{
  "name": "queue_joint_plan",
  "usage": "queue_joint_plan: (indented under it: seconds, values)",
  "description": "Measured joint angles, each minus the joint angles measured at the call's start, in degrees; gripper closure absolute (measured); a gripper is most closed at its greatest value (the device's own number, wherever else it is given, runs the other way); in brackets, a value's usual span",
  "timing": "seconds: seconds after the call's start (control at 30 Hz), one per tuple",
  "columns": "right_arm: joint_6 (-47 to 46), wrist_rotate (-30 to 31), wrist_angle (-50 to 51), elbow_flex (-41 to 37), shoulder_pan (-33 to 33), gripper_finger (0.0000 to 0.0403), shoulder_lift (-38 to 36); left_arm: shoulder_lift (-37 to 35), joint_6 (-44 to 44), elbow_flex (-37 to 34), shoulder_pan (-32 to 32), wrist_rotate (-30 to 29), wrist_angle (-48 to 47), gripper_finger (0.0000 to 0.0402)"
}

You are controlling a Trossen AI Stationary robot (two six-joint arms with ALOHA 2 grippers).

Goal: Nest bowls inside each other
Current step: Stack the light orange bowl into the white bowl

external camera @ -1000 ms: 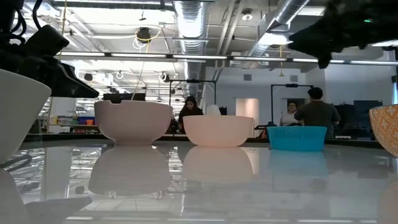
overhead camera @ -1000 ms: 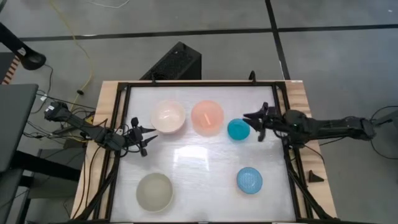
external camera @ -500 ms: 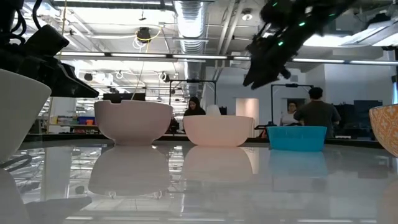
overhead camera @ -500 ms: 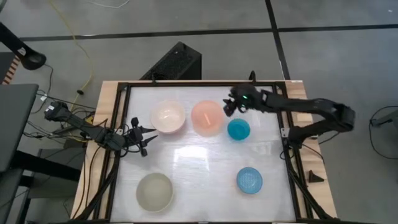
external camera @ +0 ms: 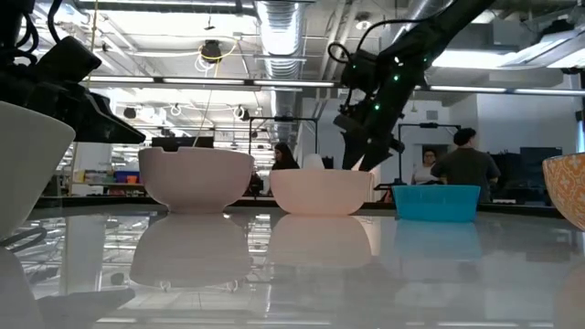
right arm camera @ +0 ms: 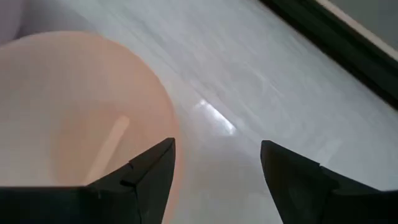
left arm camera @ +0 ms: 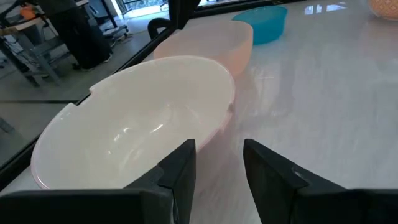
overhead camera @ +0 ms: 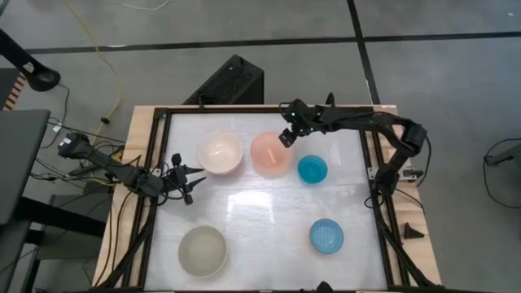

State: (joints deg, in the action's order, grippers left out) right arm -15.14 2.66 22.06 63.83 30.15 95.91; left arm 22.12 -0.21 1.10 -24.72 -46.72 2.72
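Note:
Five bowls rest on their bases on the white table. The cream bowl [overhead camera: 220, 152], pink bowl [overhead camera: 271, 154] and small teal bowl [overhead camera: 313, 169] stand in a row at the far side. The grey-beige bowl [overhead camera: 202, 251] and the light blue bowl [overhead camera: 326, 235] stand near the front. My right gripper [overhead camera: 286, 137] [right arm camera: 214, 174] hangs open, slanting down over the pink bowl's far right rim [right arm camera: 165, 118], one finger above the inside and one outside, just above it in the low view [external camera: 359, 157]. My left gripper [overhead camera: 181, 177] [left arm camera: 219, 177] waits open, left of the cream bowl [left arm camera: 137, 124].
A black frame [overhead camera: 370, 163] runs around the table top, and the right arm reaches in over its far right corner. A wide bare stretch of table [overhead camera: 260, 212] lies between the two rows of bowls. People stand in the room beyond the table [external camera: 466, 164].
My right gripper has swung toward the table's left, from beside the teal bowl past its far side to above the pink bowl's far right rim. It has tipped from level to slanting downward. The bowls and my left gripper have stayed where they were.

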Motion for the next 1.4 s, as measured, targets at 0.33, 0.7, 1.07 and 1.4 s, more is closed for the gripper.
queue_joint_plan:
  seconds: [0.33, 0.7, 1.07, 1.4]
  values:
    - [0.13, -3.89, 0.25, 0.04, -1.01, 0.0134, 3.77, -0.01, 0.00, 0.00, -0.02, -0.02, -0.02, 0.0276]
    - [-1.23, -3.85, 0.07, 0.02, -3.41, 0.0314, 3.46, -0.01, 0.00, 0.00, -0.01, -0.01, -0.02, 0.0276]
    - [-0.45, -2.43, 12.77, 12.89, -3.81, 0.0372, 3.48, -0.02, 0.00, 0.00, -0.02, -0.02, 0.04, 0.0276]
    - [1.57, 4.94, 13.24, 31.63, -9.65, 0.0372, 3.85, 0.01, 0.00, 0.00, -0.01, 0.00, 0.04, 0.0276]
